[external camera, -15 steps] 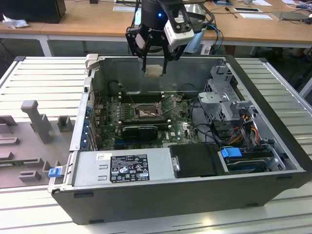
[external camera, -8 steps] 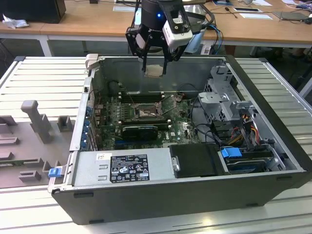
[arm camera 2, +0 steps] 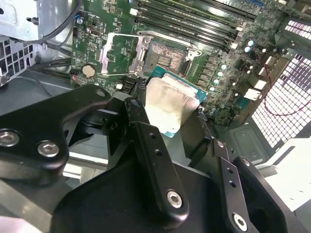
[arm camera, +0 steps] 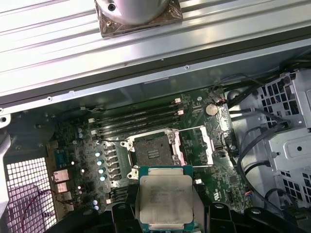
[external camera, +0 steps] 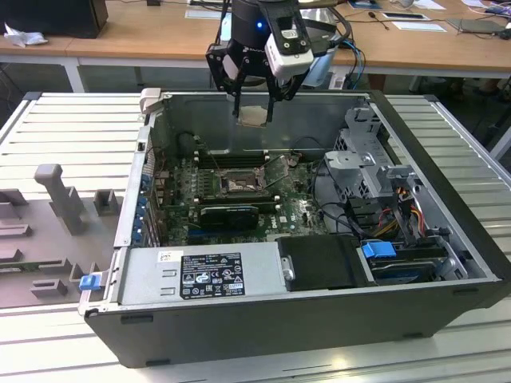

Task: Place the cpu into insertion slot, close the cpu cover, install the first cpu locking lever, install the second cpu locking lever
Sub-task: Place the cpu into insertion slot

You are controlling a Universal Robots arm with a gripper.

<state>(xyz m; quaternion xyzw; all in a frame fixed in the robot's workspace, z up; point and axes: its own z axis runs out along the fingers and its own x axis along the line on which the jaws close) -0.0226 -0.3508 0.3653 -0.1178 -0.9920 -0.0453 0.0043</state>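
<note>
My gripper [external camera: 254,118] hangs above the open computer case, shut on the cpu [external camera: 254,116], a flat square chip with a pale metal top. In both wrist views the cpu [arm camera 2: 170,103] [arm camera: 164,198] sits between the black fingers [arm camera 2: 141,121], well above the board. Below it the insertion slot [external camera: 239,185] [arm camera 2: 164,59] [arm camera: 152,153] lies bare, with a dark frame and green motherboard around it. The cpu cover [arm camera 2: 116,53] [arm camera: 200,145] is swung open beside the slot. Thin wire levers stand loose at the slot's edges.
Memory slots [arm camera: 136,119] run along one side of the slot and a long black block [external camera: 229,214] along the other. The case walls [external camera: 447,199], a drive cage [external camera: 363,159], cables and the power supply [external camera: 204,275] crowd the board. Grey fixtures [external camera: 56,195] stand on the table at the exterior view's left.
</note>
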